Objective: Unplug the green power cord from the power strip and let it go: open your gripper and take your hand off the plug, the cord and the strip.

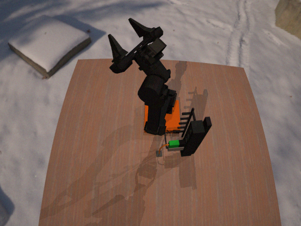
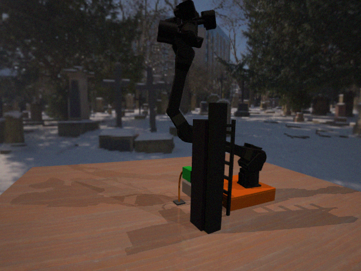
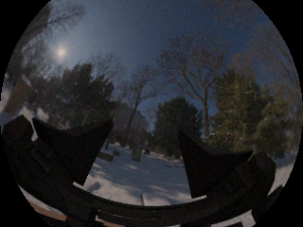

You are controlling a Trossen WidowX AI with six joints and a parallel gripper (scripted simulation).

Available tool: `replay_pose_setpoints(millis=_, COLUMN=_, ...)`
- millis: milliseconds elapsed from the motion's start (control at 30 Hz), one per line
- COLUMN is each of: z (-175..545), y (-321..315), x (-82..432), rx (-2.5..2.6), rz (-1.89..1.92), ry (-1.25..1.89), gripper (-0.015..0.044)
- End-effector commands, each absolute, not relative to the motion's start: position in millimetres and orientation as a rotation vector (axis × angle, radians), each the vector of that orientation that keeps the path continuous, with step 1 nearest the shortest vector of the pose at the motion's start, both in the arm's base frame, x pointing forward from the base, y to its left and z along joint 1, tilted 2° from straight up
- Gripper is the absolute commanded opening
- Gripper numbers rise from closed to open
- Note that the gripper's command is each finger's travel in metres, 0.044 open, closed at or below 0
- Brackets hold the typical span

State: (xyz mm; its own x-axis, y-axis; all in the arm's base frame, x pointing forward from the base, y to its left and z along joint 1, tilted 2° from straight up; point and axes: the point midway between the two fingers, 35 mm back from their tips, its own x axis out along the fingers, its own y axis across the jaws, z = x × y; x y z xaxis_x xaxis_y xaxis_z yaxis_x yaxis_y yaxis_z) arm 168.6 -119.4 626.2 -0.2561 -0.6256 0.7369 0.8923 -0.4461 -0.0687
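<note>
The green plug (image 1: 174,143) (image 2: 186,174) lies level on a grey block (image 1: 175,149) (image 2: 186,188). Its right end meets a black part at the tall dark upright that looks like the power strip (image 1: 197,140) (image 2: 214,166); whether it is seated is too dark to tell. An orange cord (image 1: 162,146) (image 2: 179,186) curves from the plug's left end down to a small grey pad (image 1: 159,153) (image 2: 179,202). My gripper (image 1: 119,27) (image 3: 146,128) is wide open and empty, raised high and far from plug, cord and strip. In the exterior view its fingers are hidden.
A black rack with several pegs (image 1: 187,122) (image 2: 230,169) stands beside the strip, near the arm's orange base (image 1: 173,121) (image 2: 253,198). A thin orange cord runs down from the plug's left end. The wooden table (image 1: 97,109) (image 2: 73,233) carries long shadows.
</note>
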Motion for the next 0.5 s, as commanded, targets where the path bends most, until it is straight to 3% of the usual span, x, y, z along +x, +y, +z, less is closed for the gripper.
replay_pose_setpoints(millis=0, z=626, y=-120, x=168, rx=-0.872, rz=-1.872, ry=-0.451, gripper=0.0374)
replay_pose_setpoints(millis=267, z=634, y=-126, x=110, rx=-0.857, rz=-2.053, ry=-0.524, gripper=0.0164)
replay_pose_setpoints(millis=467, z=637, y=-122, x=56, rx=-0.874, rz=-2.239, ry=-0.582, gripper=0.016)
